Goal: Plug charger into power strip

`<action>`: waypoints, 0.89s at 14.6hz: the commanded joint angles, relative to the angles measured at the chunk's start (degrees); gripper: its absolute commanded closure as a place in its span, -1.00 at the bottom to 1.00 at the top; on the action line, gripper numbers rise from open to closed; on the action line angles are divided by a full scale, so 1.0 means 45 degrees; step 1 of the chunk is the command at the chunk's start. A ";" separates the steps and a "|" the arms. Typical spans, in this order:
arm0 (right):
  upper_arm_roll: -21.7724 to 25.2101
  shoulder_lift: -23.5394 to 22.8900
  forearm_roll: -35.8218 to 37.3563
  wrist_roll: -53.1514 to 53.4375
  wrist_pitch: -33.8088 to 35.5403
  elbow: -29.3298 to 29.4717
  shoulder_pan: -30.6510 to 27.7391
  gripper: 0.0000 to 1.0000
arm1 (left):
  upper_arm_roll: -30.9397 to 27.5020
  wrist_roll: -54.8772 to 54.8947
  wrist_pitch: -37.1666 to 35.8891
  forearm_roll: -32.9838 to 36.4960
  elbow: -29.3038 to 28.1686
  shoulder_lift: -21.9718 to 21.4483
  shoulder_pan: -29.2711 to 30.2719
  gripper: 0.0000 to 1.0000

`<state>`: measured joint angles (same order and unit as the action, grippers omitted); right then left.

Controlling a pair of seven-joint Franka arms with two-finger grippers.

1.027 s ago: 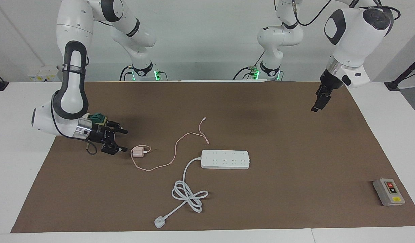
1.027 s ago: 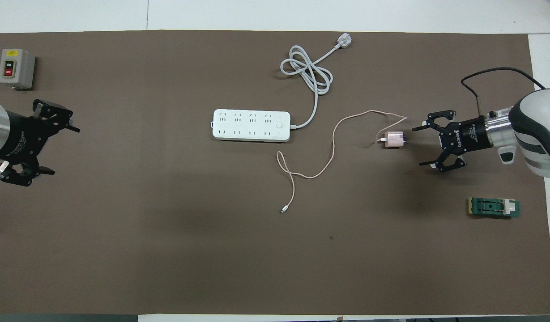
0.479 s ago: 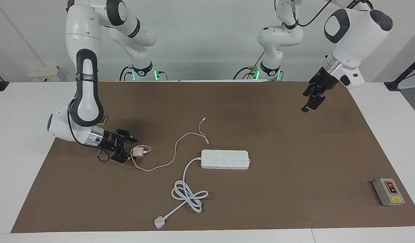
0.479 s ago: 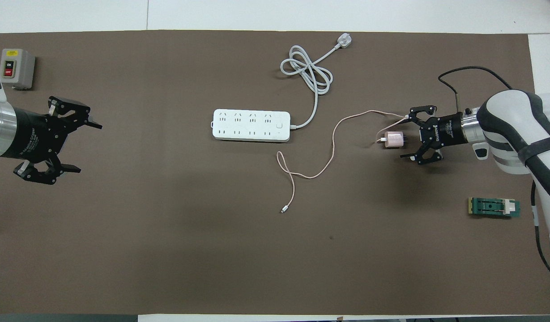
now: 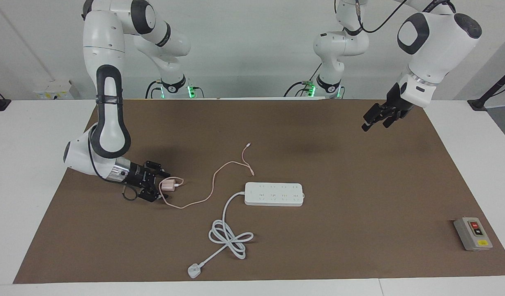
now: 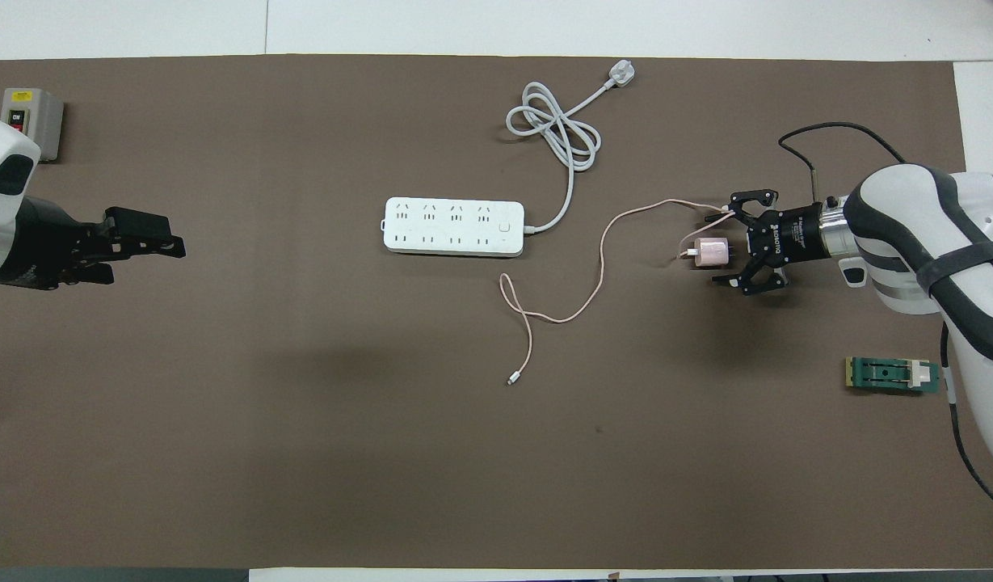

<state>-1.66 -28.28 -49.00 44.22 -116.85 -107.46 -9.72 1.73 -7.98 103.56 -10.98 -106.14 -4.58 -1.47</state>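
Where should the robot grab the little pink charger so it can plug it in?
Probably by the two flat sides of the charger cube, coming from its pin end, where the open right gripper sits. The cable leaves the other end, toward the power strip.

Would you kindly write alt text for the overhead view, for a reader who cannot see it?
The right gripper, fingers open, brackets the pink charger lying on the brown mat. The charger's cable curls toward the white power strip at mid-table. The left gripper hangs over the mat near a grey switch box.
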 commanded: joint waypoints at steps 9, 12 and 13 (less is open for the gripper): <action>-0.0002 0.0053 -0.0498 -0.1134 -0.0985 -0.0689 0.0030 1.00 | 0.0025 0.6478 0.0721 -0.5341 -0.1840 -0.0232 0.1069 -1.00; -0.0022 0.0092 -0.0498 -0.0980 -0.1045 -0.0690 0.0050 1.00 | 0.0064 0.7338 0.0425 -0.9130 -0.2698 0.0041 0.0701 -1.00; -0.0080 0.0111 -0.0478 -0.0921 -0.0890 -0.0574 0.0069 1.00 | 0.0045 0.7340 0.0406 -1.0013 -0.2837 0.0080 0.0273 -1.00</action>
<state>-1.70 -27.67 -50.45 42.01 -118.31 -108.62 -9.67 2.15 23.40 105.73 -48.84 -116.47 -3.87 2.24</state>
